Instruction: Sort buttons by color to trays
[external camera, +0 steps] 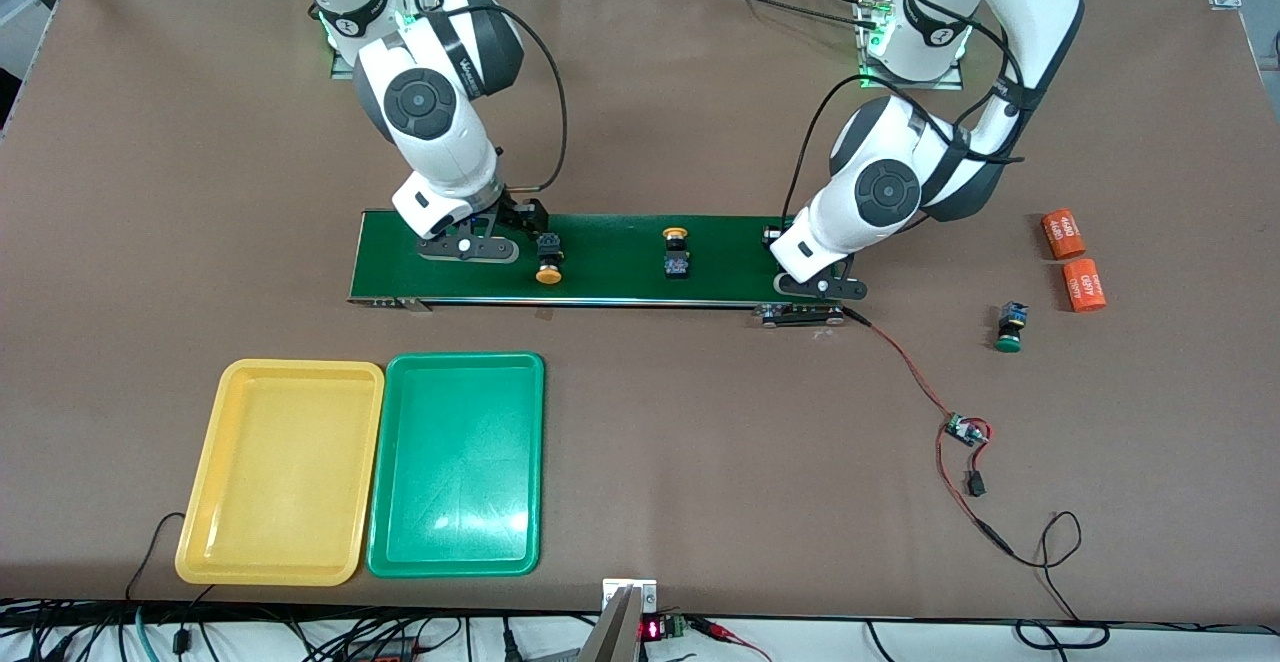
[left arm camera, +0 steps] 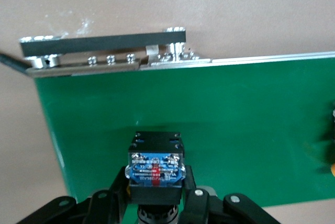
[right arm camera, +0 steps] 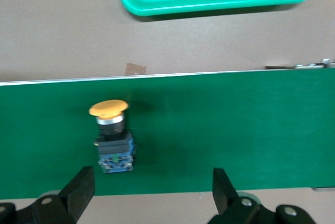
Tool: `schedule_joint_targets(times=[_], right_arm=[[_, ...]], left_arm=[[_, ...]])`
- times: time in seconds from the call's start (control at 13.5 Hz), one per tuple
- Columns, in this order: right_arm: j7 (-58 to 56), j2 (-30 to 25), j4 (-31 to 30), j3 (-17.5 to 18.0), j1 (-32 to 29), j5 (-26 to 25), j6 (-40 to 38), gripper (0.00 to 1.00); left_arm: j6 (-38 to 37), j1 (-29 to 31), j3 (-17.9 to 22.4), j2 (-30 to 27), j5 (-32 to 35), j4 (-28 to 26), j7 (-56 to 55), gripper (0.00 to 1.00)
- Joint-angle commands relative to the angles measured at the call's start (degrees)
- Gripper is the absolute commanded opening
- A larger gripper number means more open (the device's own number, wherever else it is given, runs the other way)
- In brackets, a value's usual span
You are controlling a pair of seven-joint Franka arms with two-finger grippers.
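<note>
Left gripper (left arm camera: pixel 157 203) jaws clamped on a button (left arm camera: pixel 156 169) over the conveyor belt (external camera: pixel 620 282); right gripper (right arm camera: pixel 152 187) jaws apart above a yellow-capped button (right arm camera: pixel 112 140). Yellow tray (external camera: pixel 240 382), green tray (external camera: pixel 400 542) on worktop (external camera: pixel 700 462).

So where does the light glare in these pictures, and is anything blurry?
Front view: white glare on the shallow green plastic tray, softer sheen on the yellow tray. Left wrist view: the black-and-blue button in the left gripper is sharp. Right wrist view: slightly soft.
</note>
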Motion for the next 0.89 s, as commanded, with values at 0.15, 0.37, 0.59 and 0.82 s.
schedule_joint_targets(times=[0.15, 0.37, 0.59, 0.82], right_arm=[[0.75, 3.97, 2.23, -0.21, 1.25, 1.03, -0.6, 1.0], [0.4, 5.64, 2.23, 0.05, 1.34, 1.03, -0.33, 1.0], [-0.04, 8.18, 2.14, 0.05, 1.25, 1.03, 1.51, 1.0], [-0.22, 9.07, 2.14, 0.05, 0.64, 0.94, 2.3, 0.97]], left_arm=[[2.23, -1.06, 0.5, 1.05, -1.45, -0.18, -0.06, 0.98], [-1.97, 0.25, 0.5, -4.82, -1.45, 0.17, 0.29, 1.0], [-2.78, 8.93, 0.68, -8.62, -1.01, 0.17, 0.38, 1.0], [-2.17, 17.19, 1.11, -6.88, -0.57, 0.17, 0.64, 1.0]])
